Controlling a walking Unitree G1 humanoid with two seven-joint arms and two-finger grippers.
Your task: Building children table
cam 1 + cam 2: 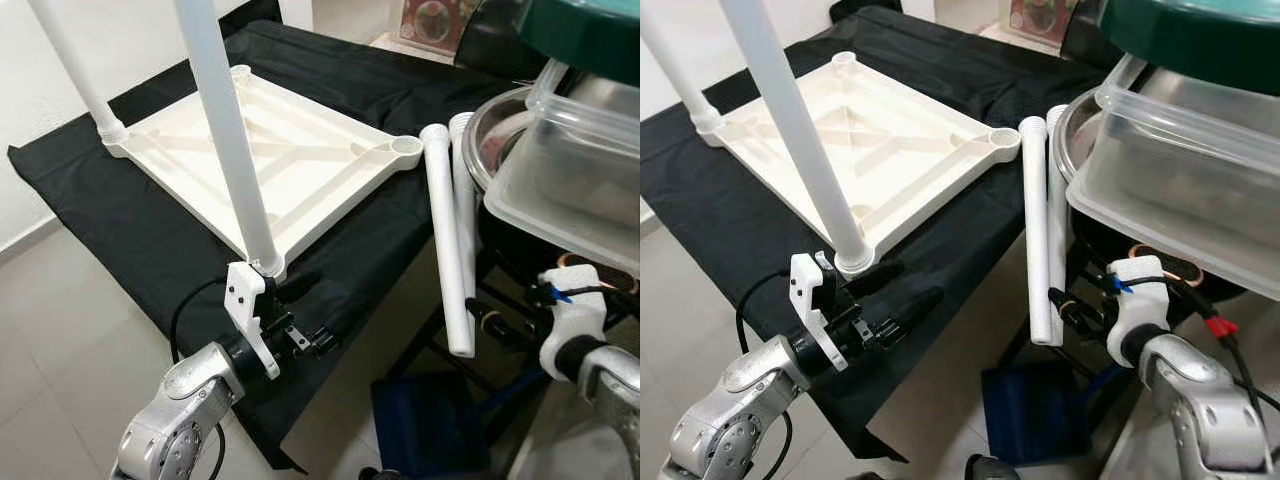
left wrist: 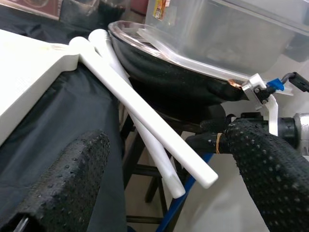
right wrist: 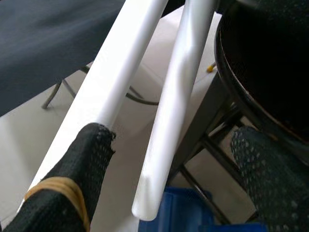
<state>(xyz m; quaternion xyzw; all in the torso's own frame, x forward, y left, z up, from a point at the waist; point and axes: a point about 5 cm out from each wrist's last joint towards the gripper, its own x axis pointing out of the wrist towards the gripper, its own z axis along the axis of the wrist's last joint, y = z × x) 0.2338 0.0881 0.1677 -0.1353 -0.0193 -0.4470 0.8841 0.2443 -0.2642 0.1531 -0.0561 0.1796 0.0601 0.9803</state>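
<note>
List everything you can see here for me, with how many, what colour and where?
Tabletop: one, white, upside down on the black cloth.
Fitted legs: two, white, standing up from the tabletop's corner sockets.
Loose legs: two, white, side by side, leaning off the cloth's edge beside the basin.
Black cloth: one, spread under the tabletop.
Metal basin: one, silver with a dark outside, to the robot's right.
Clear plastic tub: one, resting in the basin.
Blue item: one, on the floor under the loose legs.
Left gripper: black fingers open, near the closest fitted leg's base.
Right gripper: black fingers open just right of the loose legs' lower ends.
</note>
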